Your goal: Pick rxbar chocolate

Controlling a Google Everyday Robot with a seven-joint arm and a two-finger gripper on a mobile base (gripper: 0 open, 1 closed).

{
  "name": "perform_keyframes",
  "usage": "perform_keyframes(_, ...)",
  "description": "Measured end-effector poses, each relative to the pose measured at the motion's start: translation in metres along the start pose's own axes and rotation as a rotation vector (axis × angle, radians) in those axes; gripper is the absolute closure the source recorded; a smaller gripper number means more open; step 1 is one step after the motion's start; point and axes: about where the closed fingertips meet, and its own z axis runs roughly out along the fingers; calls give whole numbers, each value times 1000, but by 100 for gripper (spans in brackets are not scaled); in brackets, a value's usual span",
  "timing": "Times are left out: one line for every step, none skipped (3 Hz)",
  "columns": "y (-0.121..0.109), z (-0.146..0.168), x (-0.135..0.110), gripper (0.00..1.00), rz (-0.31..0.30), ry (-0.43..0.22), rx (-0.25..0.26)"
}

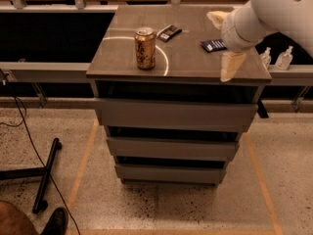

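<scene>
The rxbar chocolate (169,32) is a small flat bar in a black wrapper with a pale grey panel. It lies at the back middle of the cabinet top (186,65), just behind and to the right of the gold-brown can (145,48). My gripper (223,44) hangs over the right part of the top, right of the rxbar and apart from it. It is open and empty, with one pale finger (216,18) to the rear and the other (231,66) near the front edge. A dark blue bar (212,45) lies partly under the wrist.
The top belongs to a brown drawer cabinet (173,116) with three drawers. Two small clear bottles (276,59) stand on a rail to the right. A black stand leg (46,175) and cables lie on the floor at the left. A shoe (54,222) shows at bottom left.
</scene>
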Motion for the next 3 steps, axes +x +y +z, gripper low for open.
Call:
perform_keyframes(-35, 34, -16, 0, 51, -30, 62)
perform_keyframes(-35, 34, -16, 0, 51, -30, 62)
perform_keyframes(-47, 47, -4, 0, 145, -40, 70)
